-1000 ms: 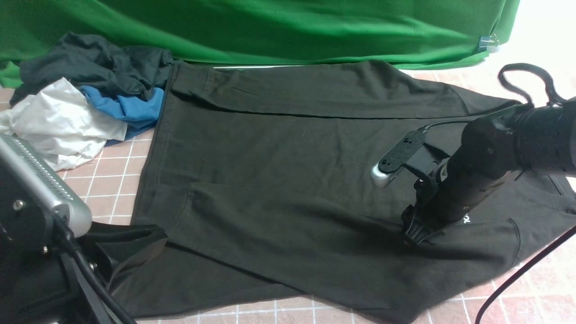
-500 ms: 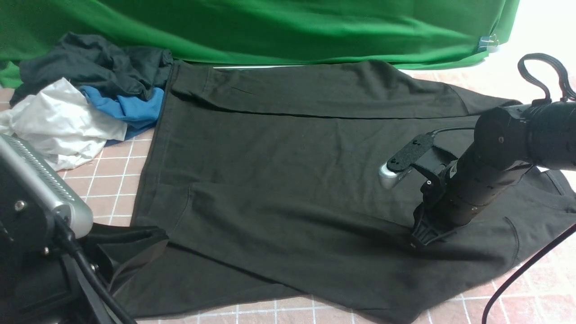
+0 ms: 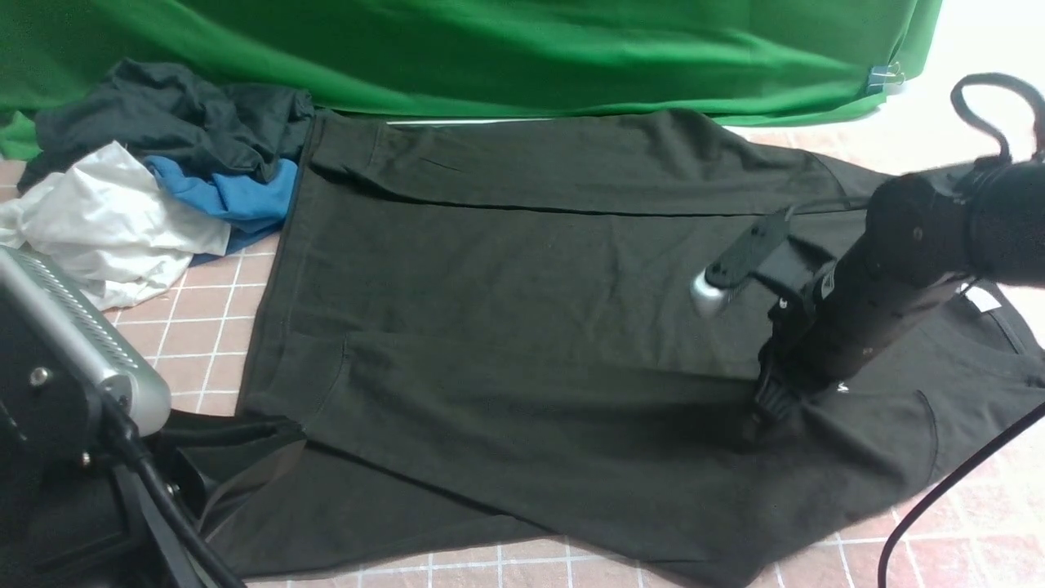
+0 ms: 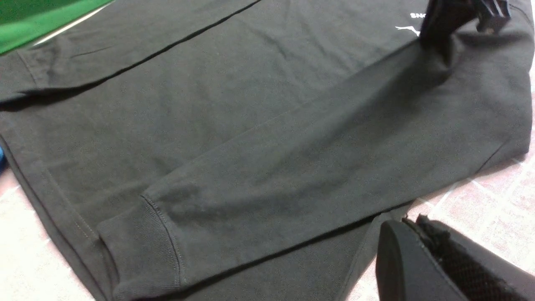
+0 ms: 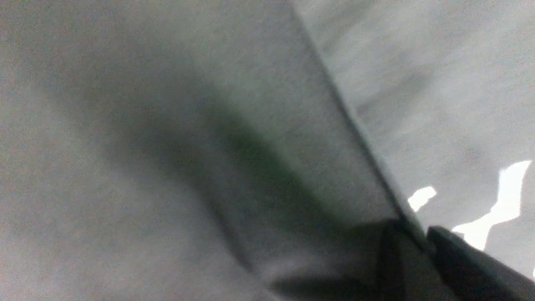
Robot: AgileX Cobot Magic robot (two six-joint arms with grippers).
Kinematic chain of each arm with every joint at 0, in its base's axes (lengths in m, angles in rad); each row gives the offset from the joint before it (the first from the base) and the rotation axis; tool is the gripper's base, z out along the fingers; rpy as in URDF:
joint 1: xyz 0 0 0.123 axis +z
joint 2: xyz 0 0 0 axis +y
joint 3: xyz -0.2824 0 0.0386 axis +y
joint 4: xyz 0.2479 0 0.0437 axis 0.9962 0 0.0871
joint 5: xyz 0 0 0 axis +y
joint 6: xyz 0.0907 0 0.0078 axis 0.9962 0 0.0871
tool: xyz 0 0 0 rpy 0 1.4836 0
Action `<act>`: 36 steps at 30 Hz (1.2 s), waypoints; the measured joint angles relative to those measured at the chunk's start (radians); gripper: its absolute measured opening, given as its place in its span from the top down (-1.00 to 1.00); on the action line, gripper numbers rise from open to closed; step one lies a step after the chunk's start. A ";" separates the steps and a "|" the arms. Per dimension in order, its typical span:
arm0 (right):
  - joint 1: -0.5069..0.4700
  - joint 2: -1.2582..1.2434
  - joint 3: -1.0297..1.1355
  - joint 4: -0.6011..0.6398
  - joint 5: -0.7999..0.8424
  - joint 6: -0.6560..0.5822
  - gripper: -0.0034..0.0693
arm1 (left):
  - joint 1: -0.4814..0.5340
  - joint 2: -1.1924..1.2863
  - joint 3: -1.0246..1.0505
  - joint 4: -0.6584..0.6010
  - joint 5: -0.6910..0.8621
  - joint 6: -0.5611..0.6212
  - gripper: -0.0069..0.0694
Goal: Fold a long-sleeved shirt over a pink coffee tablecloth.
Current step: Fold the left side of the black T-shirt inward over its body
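Green backdrop cloth point(image 3: 490, 57) hangs behind a dusty pink-brown tablecloth point(image 3: 204, 327) gridded with thin white lines. Beyond the left claw, a bunched heap of dark, white and blue clothes point(image 3: 147, 171) lies against the backdrop.

The left claw point(image 4: 411, 234) hovers at the near left with its black jaws pressed together and nothing visible between them. It hangs over bare tablecloth, just beside the near edge of the large black long-sleeved shirt point(image 3: 506, 327). From there the shirt spreads flat, away from this claw and off to its right. The near sleeve point(image 4: 292, 167) is folded over the body, and its ribbed cuff point(image 4: 142, 246) lies close to the hem end.

Further right, the right claw point(image 3: 763, 412) points down onto the chest, beside the white lettering point(image 4: 416, 16). Its jaws are closed, pinching the edge of the folded sleeve, which runs straight in between the dark fingers point(image 5: 459, 259). Right of this claw lie the collar and its white neck label point(image 3: 984, 300).
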 joint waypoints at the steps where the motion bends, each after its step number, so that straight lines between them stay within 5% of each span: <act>1: 0.000 -0.001 -0.005 -0.009 0.000 0.011 0.80 | 0.000 0.000 0.000 0.000 0.000 0.000 0.78; 15: 0.000 -0.005 -0.014 -0.104 -0.055 0.096 0.74 | 0.000 0.000 0.000 0.015 0.020 -0.012 0.78; 18: 0.000 -0.005 -0.015 -0.168 -0.053 0.179 0.47 | 0.000 0.000 0.000 0.019 0.024 -0.073 0.78; 22: 0.000 -0.022 -0.032 -0.229 0.023 0.295 -0.21 | 0.000 0.011 -0.019 0.071 0.030 -0.211 0.78; 24: 0.000 -0.063 -0.034 -0.231 0.065 0.323 -0.33 | 0.000 0.038 -0.041 0.096 0.035 -0.259 0.78; 28: 0.004 -0.179 -0.034 -0.221 0.157 0.366 -0.18 | 0.000 0.133 -0.097 0.115 0.077 -0.306 0.78; 33: 0.054 -0.429 0.025 -0.133 0.231 0.410 0.35 | 0.032 0.358 -0.213 0.131 0.114 -0.315 0.78; 36: 0.114 -0.585 0.098 -0.109 0.231 0.432 0.46 | 0.106 0.508 -0.302 0.132 0.114 -0.307 0.78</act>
